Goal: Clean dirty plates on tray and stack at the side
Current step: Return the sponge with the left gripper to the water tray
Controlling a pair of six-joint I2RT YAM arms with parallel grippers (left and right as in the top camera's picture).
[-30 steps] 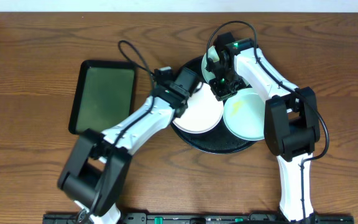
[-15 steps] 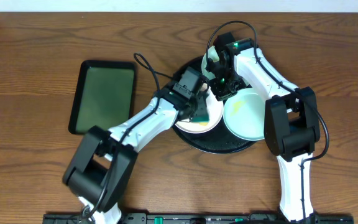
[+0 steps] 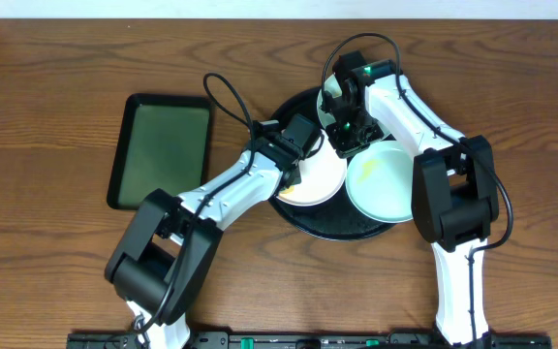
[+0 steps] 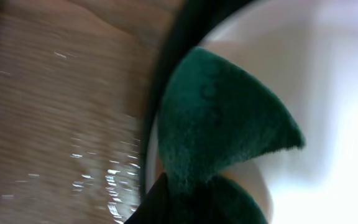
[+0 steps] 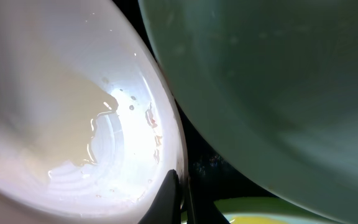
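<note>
Overhead: all three plates sit on the tray. White plate is on tray's left half. Mint plate w/ a yellow smear is on its right half. Third plate is at tray's far edge, mostly hidden under the R arm. White & mint rims meet near tray ctr; can't tell which lies on top.

L gripper is over the white plate's left rim, just inside tray's left edge, clamped on a green-and-yellow sponge. Left wrist cam: sponge lies on that rim, tray lip just beside it, table beyond. So the surface to wipe lies right of the sponge, toward tray ctr. Plate is round, no long axis, so stroke direction is free. L arm is plainly the nearer one.

R gripper is at tray's far-ctr, where the three plates meet. Right wrist cam shows white plate left, mint plate upper right, two fingertips low. Apart or together: can't tell.

Room, my read: a stroke toward tray ctr soon meets R gripper, so little slack. For stacking, bare wood shows in front of tray btw the arms. Left of tray is taken by L arm & the rectangular tray.
</note>
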